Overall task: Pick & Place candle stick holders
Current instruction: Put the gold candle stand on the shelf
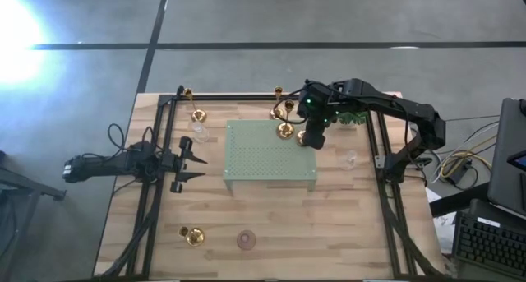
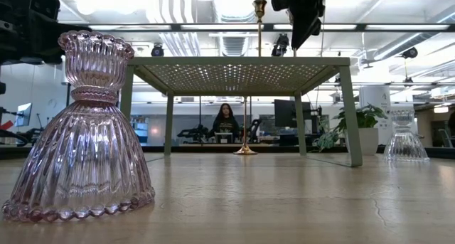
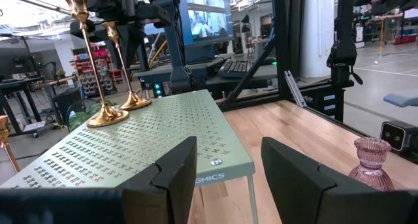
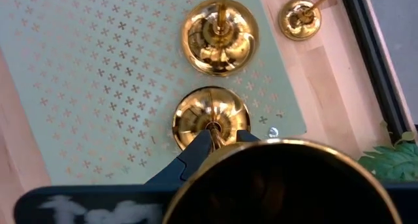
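Low view, nearest: pink glass holder (image 2: 78, 130) on the counter (image 2: 284, 208), upright, filling the left side.
Low view, farther: one clear glass holder (image 2: 405, 141) at the right; the tray (image 2: 242, 62) on its legs between them; one brass stem behind it, its base seen under the tray; a person (image 2: 225, 119) far back in the room.
Left wrist, fingers: left gripper (image 3: 225, 172) spread apart with nothing between, level with the tray's edge.
Left wrist, writing: "GMICS" on the tray's edge, its start hidden by a finger.
Left wrist, count: two brass holders (image 3: 108, 113) upright on the tray, a third cut off at the picture's edge.
Right wrist, fingers: right gripper (image 4: 212, 136) pinched on the stem of the held brass holder (image 4: 210, 119), over the tray's corner; whether its base touches the tray I cannot tell.
Right wrist, hidden: the held cup is out of focus and blocks the fingers' bases.
Right wrist, others: one base just beside it on the tray, one off it on the counter; sprig (image 4: 392, 159) partly cut off.
High view, count: five brass, two clear glass, one pink; left arm well apart, left of the tray.
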Action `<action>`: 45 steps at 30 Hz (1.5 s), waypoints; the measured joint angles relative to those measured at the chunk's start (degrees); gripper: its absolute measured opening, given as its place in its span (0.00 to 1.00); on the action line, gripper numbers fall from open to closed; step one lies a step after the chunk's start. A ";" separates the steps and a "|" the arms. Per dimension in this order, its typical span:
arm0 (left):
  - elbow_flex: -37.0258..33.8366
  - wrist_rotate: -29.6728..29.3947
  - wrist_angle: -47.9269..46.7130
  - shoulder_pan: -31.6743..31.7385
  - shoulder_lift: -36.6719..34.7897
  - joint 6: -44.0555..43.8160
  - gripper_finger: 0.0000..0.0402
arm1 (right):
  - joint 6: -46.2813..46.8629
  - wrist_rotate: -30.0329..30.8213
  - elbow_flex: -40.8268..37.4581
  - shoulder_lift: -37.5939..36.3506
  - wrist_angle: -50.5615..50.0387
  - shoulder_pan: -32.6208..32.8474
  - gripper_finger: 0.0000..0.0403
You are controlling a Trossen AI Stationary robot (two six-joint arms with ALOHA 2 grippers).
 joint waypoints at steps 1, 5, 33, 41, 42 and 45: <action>0.02 0.01 -0.01 0.00 0.01 0.00 0.44 | -0.02 0.00 0.00 0.02 0.04 0.02 0.15; 0.02 0.01 -0.01 0.00 0.00 0.01 0.44 | -0.10 -0.19 0.00 0.05 0.96 0.02 0.15; 0.02 0.00 0.00 0.00 0.02 0.00 0.44 | -0.39 2.16 0.00 0.10 0.63 0.02 0.15; 0.01 0.01 -0.01 0.00 0.01 0.01 0.44 | -0.15 1.99 -0.02 0.10 1.49 0.02 0.27; 0.01 0.01 0.00 0.00 0.00 0.01 0.44 | -0.16 1.98 -0.02 0.10 1.79 0.02 0.31; 0.02 0.01 0.00 0.00 0.02 0.00 0.44 | -0.17 1.99 -0.02 0.10 2.74 0.02 0.43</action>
